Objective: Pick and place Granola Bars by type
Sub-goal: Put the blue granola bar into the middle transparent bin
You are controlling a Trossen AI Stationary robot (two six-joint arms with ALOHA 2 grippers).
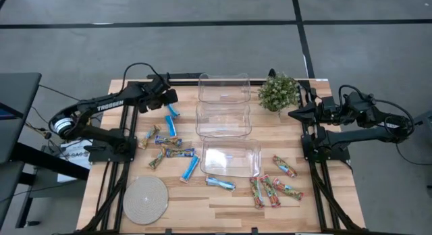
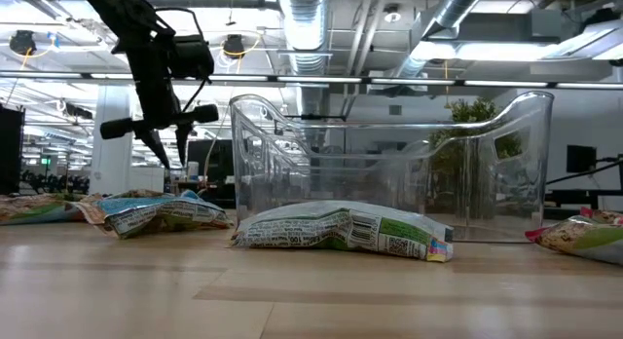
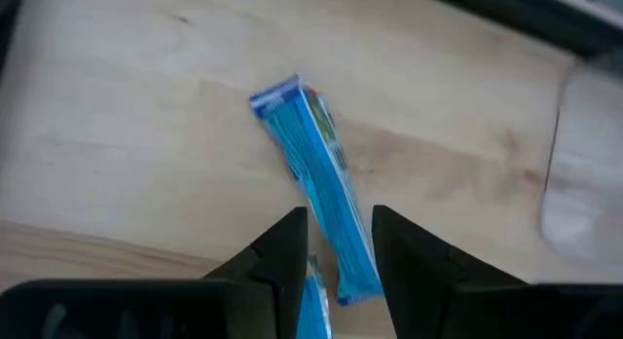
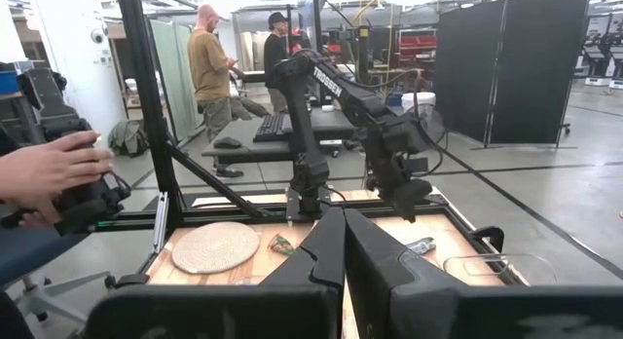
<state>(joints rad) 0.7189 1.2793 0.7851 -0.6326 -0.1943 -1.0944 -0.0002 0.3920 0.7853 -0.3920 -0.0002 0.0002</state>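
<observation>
Several granola bars lie flat on the wooden table (image 1: 223, 208). Bright blue ones (image 1: 173, 111) and tan-brown ones (image 1: 169, 141) lie left of the bins, and red-green-orange ones (image 1: 270, 190) lie at the near right. My left gripper (image 1: 167, 100) hangs open above the far-left blue bar (image 3: 316, 173), clear of it. In the wrist view its fingers (image 3: 282, 256) stand on either side of that bar's end. In the low view it hangs above the tabletop (image 2: 167, 154). My right gripper (image 4: 343, 244) is shut and empty, held level at the right edge (image 1: 291, 115).
Three clear bins (image 1: 224, 88) (image 1: 223, 119) (image 1: 231, 157) stand in a row down the table's middle. A small potted plant (image 1: 278, 92) is at the far right, a round woven mat (image 1: 145, 200) at the near left. People stand beyond the table (image 4: 209, 71).
</observation>
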